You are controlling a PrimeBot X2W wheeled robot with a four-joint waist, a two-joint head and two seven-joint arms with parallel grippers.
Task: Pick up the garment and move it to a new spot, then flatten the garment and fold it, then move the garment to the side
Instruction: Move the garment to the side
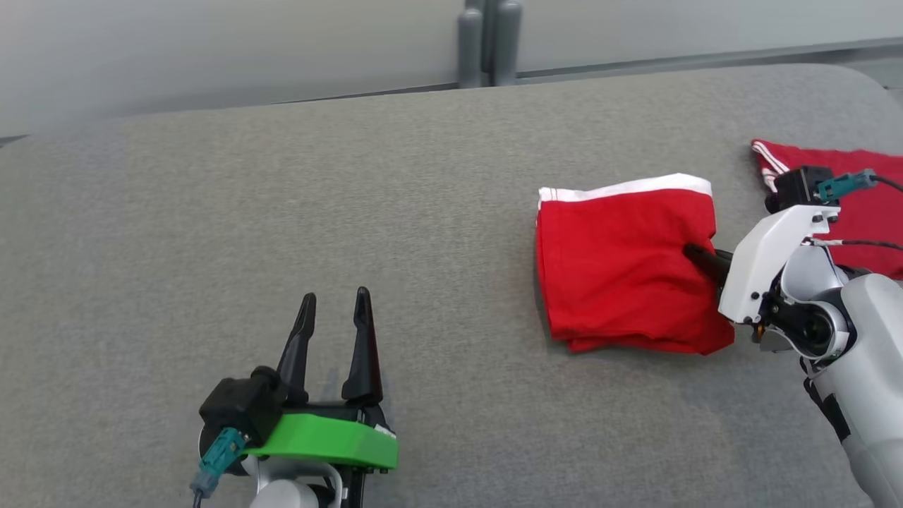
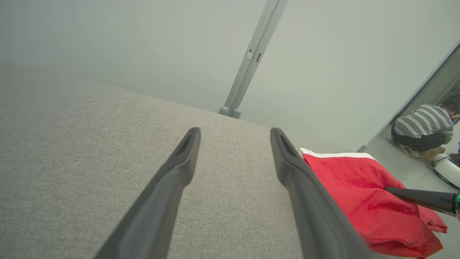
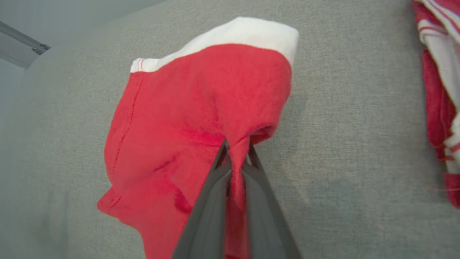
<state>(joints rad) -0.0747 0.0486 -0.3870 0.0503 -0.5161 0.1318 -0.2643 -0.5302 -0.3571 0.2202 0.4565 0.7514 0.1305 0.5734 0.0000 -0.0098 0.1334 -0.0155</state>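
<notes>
The garment [image 1: 621, 264] is a folded red piece with a white band along its far edge, lying on the grey table right of centre. My right gripper [image 1: 695, 255] reaches in from the right and is shut on a pinch of the red cloth at the garment's [image 3: 187, 118] right edge; the right gripper [image 3: 237, 158] has fabric bunched between its fingers. My left gripper [image 1: 335, 303] stands open at the lower left, well apart from the garment, nothing between its fingers [image 2: 183, 158]. The garment [image 2: 363, 190] also lies to the right in the left wrist view.
A second red cloth with white stripes [image 1: 861, 190] lies at the table's right edge, behind my right wrist. Grey posts [image 1: 490, 42] stand beyond the table's far edge. A crouching person in a striped top [image 2: 426, 126] is on the floor far off.
</notes>
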